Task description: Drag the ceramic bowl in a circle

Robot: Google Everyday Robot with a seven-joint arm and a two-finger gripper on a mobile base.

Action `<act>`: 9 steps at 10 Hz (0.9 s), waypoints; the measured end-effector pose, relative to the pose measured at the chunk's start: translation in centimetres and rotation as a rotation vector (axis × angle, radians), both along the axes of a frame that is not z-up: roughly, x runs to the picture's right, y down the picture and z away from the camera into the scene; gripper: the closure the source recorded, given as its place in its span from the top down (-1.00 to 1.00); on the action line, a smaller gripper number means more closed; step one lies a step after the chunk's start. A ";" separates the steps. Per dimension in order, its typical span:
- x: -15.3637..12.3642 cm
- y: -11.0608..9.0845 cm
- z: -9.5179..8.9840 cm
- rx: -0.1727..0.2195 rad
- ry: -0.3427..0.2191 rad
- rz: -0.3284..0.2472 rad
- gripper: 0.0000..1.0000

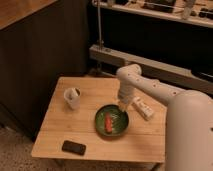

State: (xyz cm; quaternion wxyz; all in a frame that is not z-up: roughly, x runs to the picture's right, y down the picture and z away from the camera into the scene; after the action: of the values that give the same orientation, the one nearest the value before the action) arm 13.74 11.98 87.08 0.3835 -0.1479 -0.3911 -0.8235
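Observation:
The ceramic bowl [112,121] is wide, shallow and dark green, and sits on the wooden table [60,132] right of centre. A red-orange object [109,123] lies inside it. My gripper [122,106] points down from the white arm and meets the bowl's far right rim. The arm comes in from the right.
A small white cup [73,97] with a dark inside stands left of the bowl. A black phone [73,147] lies near the front edge. A white packet [142,107] lies right of the bowl, under the arm. A dark wall and a metal rail are behind the table.

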 end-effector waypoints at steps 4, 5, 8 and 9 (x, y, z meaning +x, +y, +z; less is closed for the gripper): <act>1.5 1.1 -1.0 -0.004 -0.003 0.005 -0.70; 1.4 2.0 -1.9 0.003 -0.017 -0.019 -0.70; -2.5 3.2 -2.9 0.020 -0.072 -0.096 -0.70; -3.9 3.5 -3.2 0.019 -0.084 -0.110 -0.70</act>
State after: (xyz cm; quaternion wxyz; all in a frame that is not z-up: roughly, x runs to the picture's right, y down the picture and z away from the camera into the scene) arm 9.87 15.49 83.93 0.3222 -0.1310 -0.3901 -0.8525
